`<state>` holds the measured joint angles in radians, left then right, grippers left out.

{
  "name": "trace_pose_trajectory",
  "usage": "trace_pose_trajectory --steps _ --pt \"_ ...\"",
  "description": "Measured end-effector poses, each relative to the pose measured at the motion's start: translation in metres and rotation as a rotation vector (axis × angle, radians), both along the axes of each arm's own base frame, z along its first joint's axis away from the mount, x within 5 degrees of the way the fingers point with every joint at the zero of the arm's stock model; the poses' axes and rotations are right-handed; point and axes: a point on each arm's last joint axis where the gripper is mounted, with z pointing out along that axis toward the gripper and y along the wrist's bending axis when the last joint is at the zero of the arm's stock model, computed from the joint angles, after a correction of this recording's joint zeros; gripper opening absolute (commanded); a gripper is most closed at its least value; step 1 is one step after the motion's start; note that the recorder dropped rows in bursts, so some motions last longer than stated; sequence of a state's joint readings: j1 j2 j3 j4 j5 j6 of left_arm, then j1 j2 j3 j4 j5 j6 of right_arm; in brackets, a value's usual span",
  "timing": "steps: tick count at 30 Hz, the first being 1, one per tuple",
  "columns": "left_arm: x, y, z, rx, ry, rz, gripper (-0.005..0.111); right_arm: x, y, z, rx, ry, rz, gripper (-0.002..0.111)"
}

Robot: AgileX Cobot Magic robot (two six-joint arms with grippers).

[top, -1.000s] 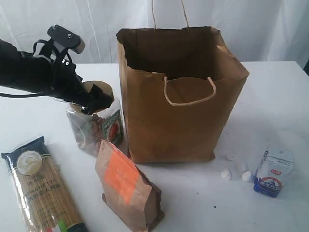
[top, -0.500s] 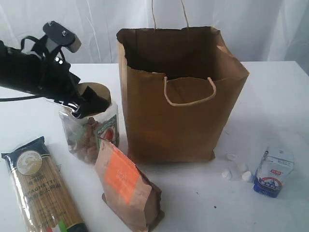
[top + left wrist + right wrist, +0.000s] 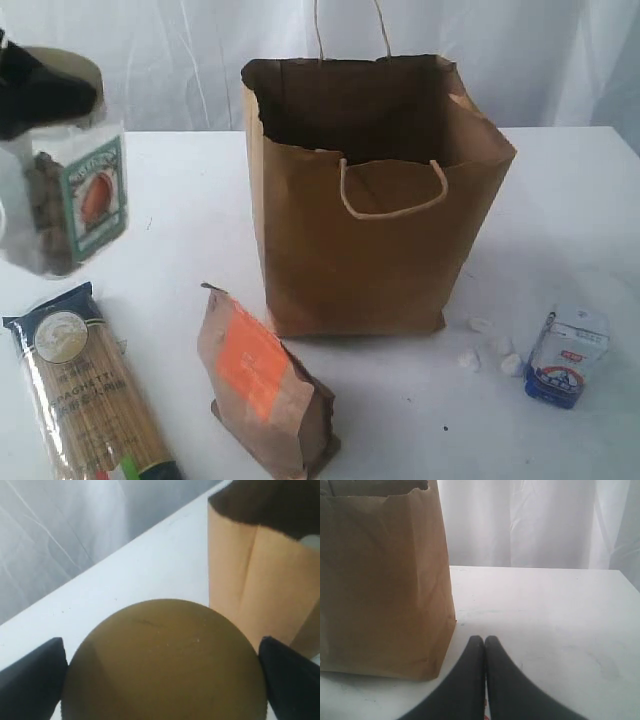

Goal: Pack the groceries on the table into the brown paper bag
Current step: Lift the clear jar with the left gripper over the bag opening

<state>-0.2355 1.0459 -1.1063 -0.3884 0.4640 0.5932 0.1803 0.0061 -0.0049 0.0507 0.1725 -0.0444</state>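
Note:
My left gripper (image 3: pixel 40 92) holds the tan lid of the clear jar (image 3: pixel 75 195), which hangs in the air at the far left, above the table (image 3: pixel 190 200). In the left wrist view the lid (image 3: pixel 165 665) fills the space between the two black fingers (image 3: pixel 30 680). The brown paper bag (image 3: pixel 370 230) stands open in the middle. The spaghetti packet (image 3: pixel 85 390) and the orange-labelled pouch (image 3: pixel 265 385) lie at the front left, the small white-blue packet (image 3: pixel 567 355) at the front right. My right gripper (image 3: pixel 485 642) is shut and empty, low beside the bag (image 3: pixel 380 580). The yellow bottle and dark jar are out of view.
A few tiny white lumps (image 3: pixel 490 350) lie between the bag and the white-blue packet. A white curtain (image 3: pixel 520 50) hangs behind the table. The bag's cord handles (image 3: pixel 392 200) stand at its front and back rims.
The left arm has lifted the jar off the table beside the bag and carried it up and to the left. Nothing else has moved.

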Motion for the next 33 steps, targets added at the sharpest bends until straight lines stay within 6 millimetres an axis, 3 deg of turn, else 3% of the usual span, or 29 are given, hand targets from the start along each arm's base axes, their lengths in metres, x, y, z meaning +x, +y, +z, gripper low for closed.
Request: trace_pose_trajectory --steps 7,12,17,24,33 --pt "-0.030 -0.009 0.080 -0.206 -0.105 -0.125 0.000 0.000 0.000 0.000 0.000 0.000 0.000 0.000" --pt "-0.040 -0.017 0.117 -0.310 -0.176 -0.246 0.000 0.000 0.000 0.000 0.000 0.000 0.000 0.000" --pt "-0.032 -0.034 0.130 -0.355 -0.183 -0.353 0.000 0.000 0.000 0.000 0.000 0.000 0.000 0.000" --pt "-0.012 -0.077 0.135 -0.339 -0.163 -0.522 0.000 0.000 0.000 0.000 0.000 0.000 0.000 0.000" --pt "0.016 -0.136 0.126 -0.271 -0.152 -0.650 0.000 0.000 0.000 0.000 0.000 0.000 0.000 0.000"
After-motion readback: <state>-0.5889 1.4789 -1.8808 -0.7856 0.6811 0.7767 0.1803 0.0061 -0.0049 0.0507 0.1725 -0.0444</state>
